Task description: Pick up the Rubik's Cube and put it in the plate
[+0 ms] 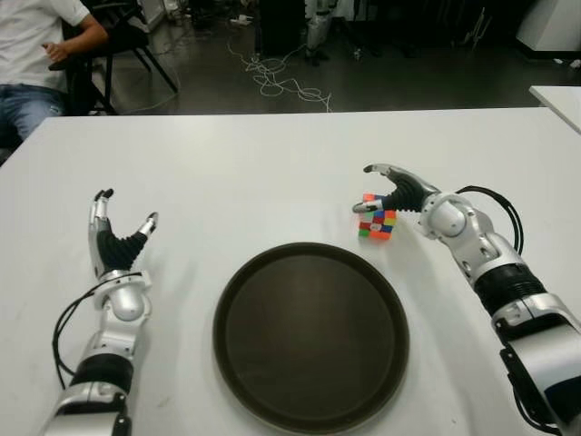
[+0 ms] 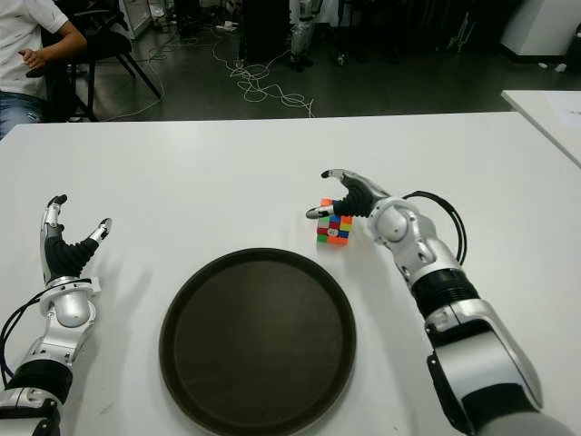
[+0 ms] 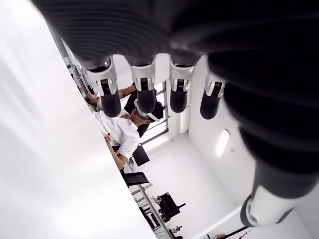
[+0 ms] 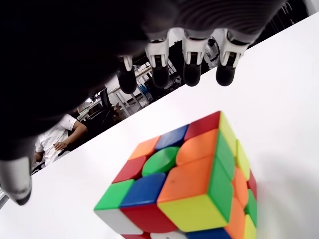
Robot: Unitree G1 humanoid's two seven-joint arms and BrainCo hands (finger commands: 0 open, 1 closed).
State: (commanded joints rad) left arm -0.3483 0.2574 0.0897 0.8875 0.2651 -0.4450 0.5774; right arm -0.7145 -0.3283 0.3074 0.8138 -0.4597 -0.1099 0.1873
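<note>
— Left eye view: your white table has bare room all round the dark plate.

— And the Rubik's Cube?

— Just beyond the plate's far right rim, under your right hand, fingers spread, not gripping. Your left hand shows spread left of the plate.

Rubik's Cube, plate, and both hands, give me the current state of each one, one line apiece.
Rubik's Cube: on the table just beyond the plate's far right edge, not lifted, not yet gripped.
Plate: dark, round, empty, flat on the table.
Right hand: over the cube, fingers open around it.
Left hand: idle to the left of the plate, fingers spread, holding nothing.
</note>
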